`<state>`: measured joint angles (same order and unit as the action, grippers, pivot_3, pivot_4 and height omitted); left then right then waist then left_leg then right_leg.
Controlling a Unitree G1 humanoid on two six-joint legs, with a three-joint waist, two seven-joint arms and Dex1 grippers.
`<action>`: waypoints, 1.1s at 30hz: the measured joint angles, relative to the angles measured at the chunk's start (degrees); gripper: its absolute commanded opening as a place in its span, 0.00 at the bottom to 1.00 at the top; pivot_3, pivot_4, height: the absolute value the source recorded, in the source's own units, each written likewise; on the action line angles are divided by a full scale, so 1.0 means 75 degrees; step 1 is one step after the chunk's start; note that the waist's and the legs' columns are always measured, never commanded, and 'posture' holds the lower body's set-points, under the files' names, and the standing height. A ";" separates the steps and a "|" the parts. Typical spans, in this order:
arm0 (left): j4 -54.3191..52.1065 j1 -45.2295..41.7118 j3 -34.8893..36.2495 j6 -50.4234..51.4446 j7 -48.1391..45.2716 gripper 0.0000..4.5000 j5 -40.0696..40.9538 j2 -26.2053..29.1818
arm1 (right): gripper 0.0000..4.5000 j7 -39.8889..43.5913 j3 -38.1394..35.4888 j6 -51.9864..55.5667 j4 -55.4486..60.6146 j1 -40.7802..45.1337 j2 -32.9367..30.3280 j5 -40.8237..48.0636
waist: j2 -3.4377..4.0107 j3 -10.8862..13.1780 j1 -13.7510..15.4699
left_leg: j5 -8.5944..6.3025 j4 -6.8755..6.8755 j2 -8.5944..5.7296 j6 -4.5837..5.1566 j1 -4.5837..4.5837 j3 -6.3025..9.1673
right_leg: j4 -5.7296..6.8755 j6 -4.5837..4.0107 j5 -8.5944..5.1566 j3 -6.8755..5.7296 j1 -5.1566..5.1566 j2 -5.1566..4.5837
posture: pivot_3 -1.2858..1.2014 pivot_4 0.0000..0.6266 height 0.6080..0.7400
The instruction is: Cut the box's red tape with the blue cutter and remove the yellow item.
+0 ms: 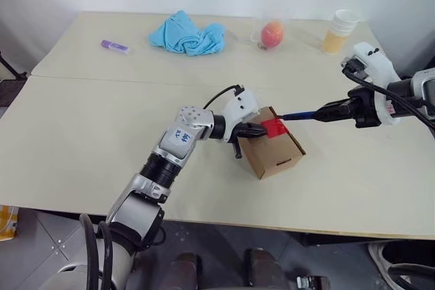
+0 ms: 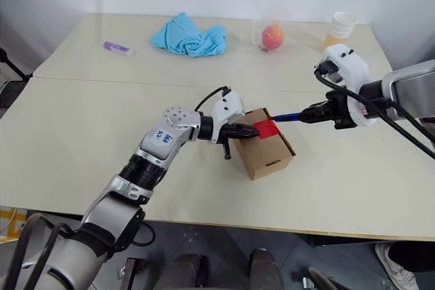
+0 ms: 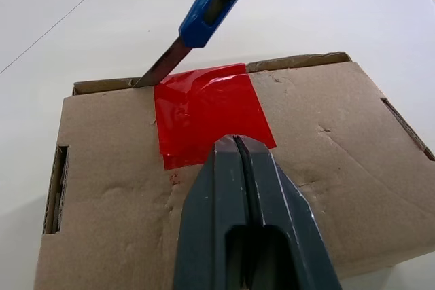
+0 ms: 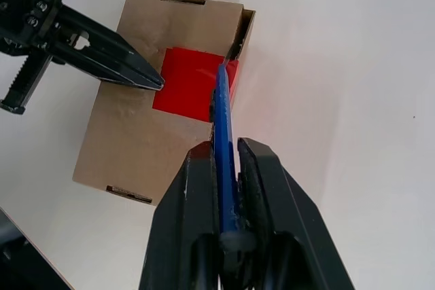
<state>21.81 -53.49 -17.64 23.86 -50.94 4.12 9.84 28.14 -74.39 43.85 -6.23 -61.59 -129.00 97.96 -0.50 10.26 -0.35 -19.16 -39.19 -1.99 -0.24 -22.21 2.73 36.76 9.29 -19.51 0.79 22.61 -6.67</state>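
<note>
Brown cardboard, the box (image 1: 273, 152), sits near the middle of the pale table (image 1: 81, 127) in the left eye view, the red tape (image 1: 274, 127) on its top. The left end effector (image 1: 258, 129) presses its clenched fingers onto the top beside the tape. From the right, the right end effector (image 1: 325, 113) grasps the blue cutter (image 1: 299, 115), its long axis lying level and pointing left at the tape.

Left wrist view: the closed black fingers (image 3: 239, 168) rest on the tape's near edge; the cutter's blade meets the tape's far corner at the flap seam.

Right wrist view: the cutter (image 4: 224, 140) runs straight from the gripping fingers to the tape's edge (image 4: 194, 84), so the cut likely follows that seam. No yellow item can be seen in the box; the box remains closed.
</note>
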 measured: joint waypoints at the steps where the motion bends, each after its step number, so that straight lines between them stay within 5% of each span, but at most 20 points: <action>1: 0.0000 0.0000 -0.0005 0.0003 0.0003 0.00 0.0000 0.0001 | 0.04 0.0065 -0.0020 0.0007 0.0026 0.0000 0.0000 -0.0081 | 0.0000 0.0000 0.0000 | 0.0000 0.0000 0.0000 0.0000 0.0000 0.0000 | 0.0000 0.0000 0.0000 0.0001 0.0000 0.0000 | 0.52 0.24 1.00; 33: -0.0263 0.0134 -0.0036 0.0236 0.0109 0.00 0.0001 0.0032 | 0.04 0.1022 -0.0134 0.0586 0.0180 -0.0325 0.0001 -0.1290 | -0.0028 -0.0020 0.0004 | -0.0001 -0.0001 0.0001 0.0001 0.0010 -0.0010 | 0.0010 0.0000 0.0000 0.0016 0.0001 0.0002 | 0.52 0.24 1.00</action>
<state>19.83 -52.49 -17.91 25.63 -50.13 4.13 10.09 35.80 -75.40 48.25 -4.88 -64.02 -128.99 88.28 -0.71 10.11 -0.32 -19.17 -39.20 -1.98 -0.23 -22.13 2.66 36.84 9.29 -19.51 0.91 22.61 -6.65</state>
